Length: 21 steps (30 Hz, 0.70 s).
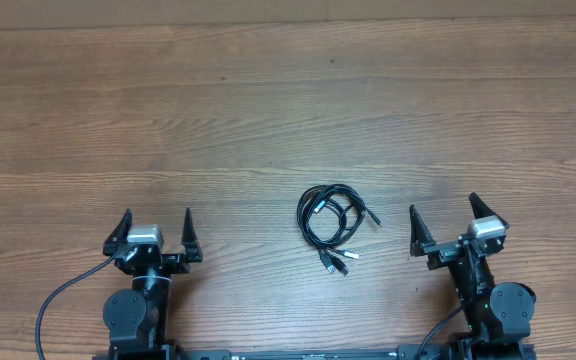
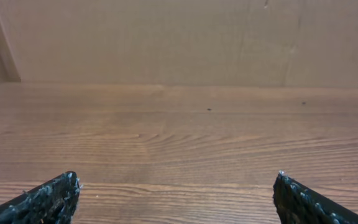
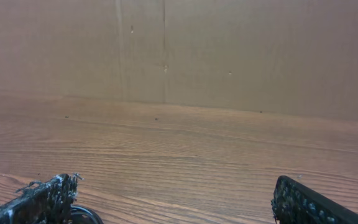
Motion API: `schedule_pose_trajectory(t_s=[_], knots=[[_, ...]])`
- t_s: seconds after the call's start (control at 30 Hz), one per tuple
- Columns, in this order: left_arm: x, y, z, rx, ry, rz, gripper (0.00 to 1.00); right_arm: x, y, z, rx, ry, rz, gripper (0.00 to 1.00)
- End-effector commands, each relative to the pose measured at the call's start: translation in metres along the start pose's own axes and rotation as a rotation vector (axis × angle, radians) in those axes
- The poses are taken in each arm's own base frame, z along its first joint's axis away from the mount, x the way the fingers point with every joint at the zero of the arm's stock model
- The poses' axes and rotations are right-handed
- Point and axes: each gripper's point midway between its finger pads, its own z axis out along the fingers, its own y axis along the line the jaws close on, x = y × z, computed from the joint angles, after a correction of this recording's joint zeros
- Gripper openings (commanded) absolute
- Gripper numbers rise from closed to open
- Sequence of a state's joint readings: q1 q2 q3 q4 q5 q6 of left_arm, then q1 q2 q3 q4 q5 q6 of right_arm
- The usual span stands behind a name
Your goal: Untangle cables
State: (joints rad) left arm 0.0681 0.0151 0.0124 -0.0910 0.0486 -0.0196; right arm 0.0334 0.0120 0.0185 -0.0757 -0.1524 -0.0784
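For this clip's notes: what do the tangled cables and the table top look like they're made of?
The cables: thin cords in a black jacket, probably rubber or plastic, since they curl in soft loops. Their plug ends show some grey, possibly metal. The table: brown wood grain with a matte look. Whether it is solid wood or laminate cannot be told.

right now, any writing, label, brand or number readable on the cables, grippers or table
None readable in any view. The cables, left gripper, right gripper and table show no print; the plugs are too small to show any marking.
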Motion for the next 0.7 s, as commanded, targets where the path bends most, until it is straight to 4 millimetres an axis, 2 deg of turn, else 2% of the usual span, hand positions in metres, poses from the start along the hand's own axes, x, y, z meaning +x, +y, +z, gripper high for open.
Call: schedule_pose_trajectory(t_s=[0.0,0.3,0.67], knots=[[0.0,0.002,-0.003,-0.012,0.027,-0.004,1.0,0.004,0.001,0.001,-0.003,0.007,0.003,1.0],[-0.01,0.01,-0.014,-0.065,0.161,-0.005,0.99,0.004,0.001,0.001,-0.003,0.007,0.003,1.0],[-0.024,0.01,-0.013,-0.065,0.306,0.01,0.99,0.004,0.001,0.001,-0.003,0.007,0.003,1.0]])
